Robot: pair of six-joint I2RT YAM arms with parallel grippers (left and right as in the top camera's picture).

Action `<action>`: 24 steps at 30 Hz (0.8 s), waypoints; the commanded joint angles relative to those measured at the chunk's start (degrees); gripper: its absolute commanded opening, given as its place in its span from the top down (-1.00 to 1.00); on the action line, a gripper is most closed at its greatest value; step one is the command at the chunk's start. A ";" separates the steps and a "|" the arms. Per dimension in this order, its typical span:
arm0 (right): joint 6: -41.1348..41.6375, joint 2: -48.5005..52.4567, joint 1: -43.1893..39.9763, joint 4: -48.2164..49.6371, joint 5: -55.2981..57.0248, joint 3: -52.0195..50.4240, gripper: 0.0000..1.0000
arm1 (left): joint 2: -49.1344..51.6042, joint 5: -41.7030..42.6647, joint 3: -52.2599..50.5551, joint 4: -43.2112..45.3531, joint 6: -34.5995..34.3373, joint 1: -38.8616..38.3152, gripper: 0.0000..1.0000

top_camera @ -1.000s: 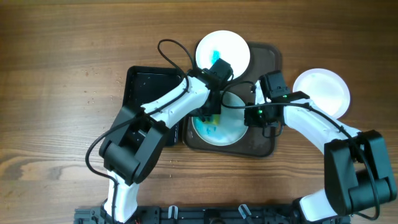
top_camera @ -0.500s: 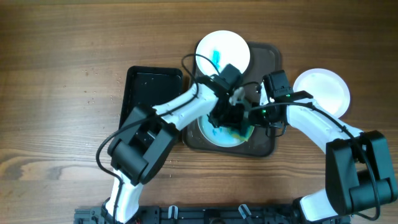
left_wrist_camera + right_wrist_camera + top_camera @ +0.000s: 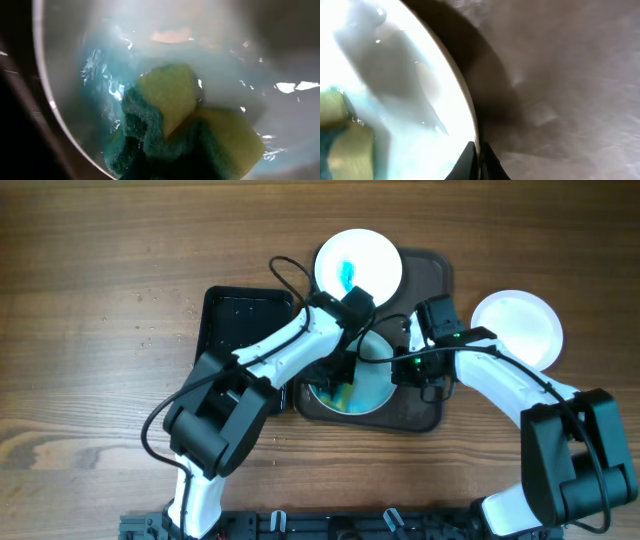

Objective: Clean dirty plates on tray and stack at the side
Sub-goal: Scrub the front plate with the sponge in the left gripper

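Roughly a third done, judging by how the plates lie. Finished: one plain white plate (image 3: 518, 327) resting on the bare wood to the right of the tray (image 3: 432, 416), apart from it, the start of the side stack. In hand: the middle plate (image 3: 375, 385), lying inside the tray at its near end, wet and washed over with pale blue rather than clean. Pressed onto it, a yellow-and-green sponge (image 3: 190, 125), folded on itself and so most likely pinched by the left gripper (image 3: 338, 376), though with the fingers themselves hidden in both views. Steadied at its right rim by the right gripper (image 3: 478, 152), closed thin around the very edge in the wrist view. Left to do: finishing this wipe, moving that plate onto the clean one, then the third plate (image 3: 358, 265) at the tray's far end, overhanging the rim, its blue smear unwiped. Just left of the tray, a smaller black tray (image 3: 225, 330). No brand, label or readable writing anywhere.
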 commanded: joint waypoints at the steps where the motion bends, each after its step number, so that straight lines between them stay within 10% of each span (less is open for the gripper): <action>1: 0.13 0.85 -1.36 -0.46 5.95 -0.17 0.91 | 2.73 -18.38 -2.60 0.26 -1.79 3.89 0.92; 9: -0.42 0.85 -1.36 -0.85 5.95 -0.17 0.91 | 2.80 33.92 -3.61 24.35 -2.23 0.33 0.92; 11: -0.46 0.85 -1.36 -1.11 5.95 -0.17 0.91 | 2.80 34.18 -3.72 26.93 -3.54 -1.29 0.92; 24: -0.44 0.85 -1.36 -2.38 5.95 -0.17 0.91 | 2.78 -20.79 -3.74 23.61 -6.51 0.90 0.92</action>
